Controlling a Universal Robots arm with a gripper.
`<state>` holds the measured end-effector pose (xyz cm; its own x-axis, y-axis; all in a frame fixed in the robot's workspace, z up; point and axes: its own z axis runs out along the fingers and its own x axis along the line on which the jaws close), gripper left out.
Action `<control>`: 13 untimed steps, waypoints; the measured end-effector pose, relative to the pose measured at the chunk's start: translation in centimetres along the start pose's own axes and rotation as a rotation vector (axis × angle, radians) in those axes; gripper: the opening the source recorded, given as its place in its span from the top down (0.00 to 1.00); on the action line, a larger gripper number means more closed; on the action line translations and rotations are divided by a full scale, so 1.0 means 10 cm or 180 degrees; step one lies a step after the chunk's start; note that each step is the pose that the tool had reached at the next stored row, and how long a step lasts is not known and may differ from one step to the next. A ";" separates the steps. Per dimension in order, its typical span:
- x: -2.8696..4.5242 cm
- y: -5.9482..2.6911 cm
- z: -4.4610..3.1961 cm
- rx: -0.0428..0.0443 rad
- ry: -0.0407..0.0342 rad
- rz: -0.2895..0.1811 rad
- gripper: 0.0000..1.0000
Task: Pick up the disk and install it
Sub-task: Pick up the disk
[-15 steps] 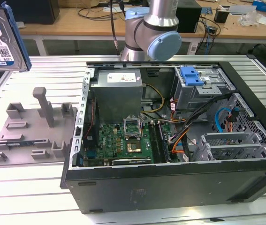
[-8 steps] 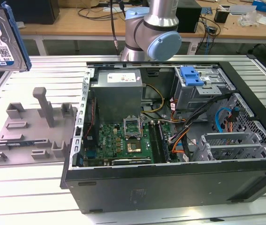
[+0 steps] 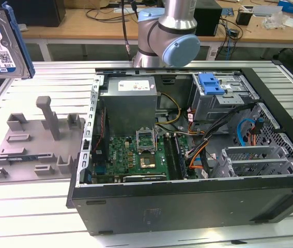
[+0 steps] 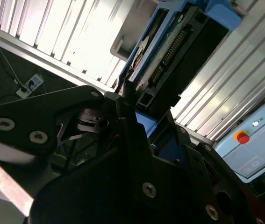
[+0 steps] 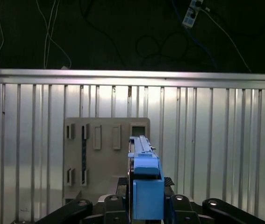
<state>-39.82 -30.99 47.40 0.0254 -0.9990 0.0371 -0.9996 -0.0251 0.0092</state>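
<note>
The disk (image 3: 0,45), a silver hard drive with a white-and-blue label in a blue carrier rail, hangs in the air at the exterior view's upper left, above the grey fixture plate (image 3: 37,147). In the first wrist view the disk (image 5: 145,172) stands edge-on between my fingers, and my gripper (image 5: 146,201) is shut on it over the fixture plate (image 5: 105,154). In the second wrist view the disk (image 4: 169,51) sticks out beyond the black fingers (image 4: 131,116), its connector edge showing.
An open computer case (image 3: 187,204) lies on the slatted metal table (image 3: 27,206). It holds a motherboard (image 3: 136,155), a power supply (image 3: 130,101) and a metal drive cage with a blue latch (image 3: 211,82). The arm's base (image 3: 167,36) stands behind the case.
</note>
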 end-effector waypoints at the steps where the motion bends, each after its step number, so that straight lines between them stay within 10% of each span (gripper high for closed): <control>1: 0.007 -0.009 -0.001 0.0000 0.0000 0.0000 0.63; 13: 0.153 -0.218 0.001 0.0000 -0.0001 0.0006 0.63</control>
<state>-37.60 -32.47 47.43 0.0236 -0.9990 0.0369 -0.9997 -0.0233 0.0090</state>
